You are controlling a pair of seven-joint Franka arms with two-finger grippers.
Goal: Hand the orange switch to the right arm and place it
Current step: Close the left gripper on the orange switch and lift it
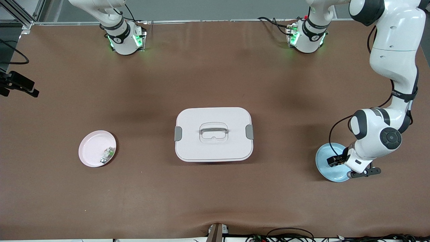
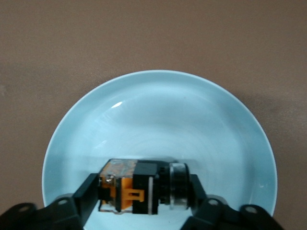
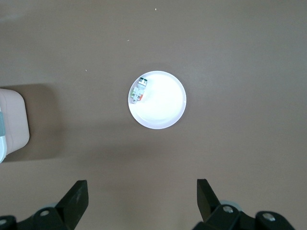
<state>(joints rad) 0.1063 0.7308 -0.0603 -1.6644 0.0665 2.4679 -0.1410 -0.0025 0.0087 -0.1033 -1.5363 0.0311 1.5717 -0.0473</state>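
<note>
Look at your left claw (image 2: 144, 191) first. It is down in the light blue plate (image 1: 324, 158), near the edge of the desk at the left arm's end. The orange switch (image 2: 141, 187) lies right between its two fingers (image 2: 86, 194), low in the plate's dish. One finger sits at each end of the switch, and both look like they touch it, so the claw seems to be pinching it. I can't be sure the pinch is tight yet.

The switch lies on its side. Its long way runs straight from one finger to the other. The round shiny end is against one finger, and the black and orange boxy end is against the other. So you are holding it by its two ends, not across its middle.

That matters for the pass. With its ends covered, the only free part for the other claw is the middle of the switch.

Your right claw (image 3: 141, 201) is up high with its fingers spread wide and nothing in them. It waits over bare desk near the pink plate (image 1: 90, 148), toward the right arm's end. That plate has a small white and green part (image 1: 107, 154) near its rim.

The white box with a lid (image 1: 213, 133) sits in the middle of the desk, between the two plates. The left arm is much nearer to the switch. I think lifting it up comes next.
</note>
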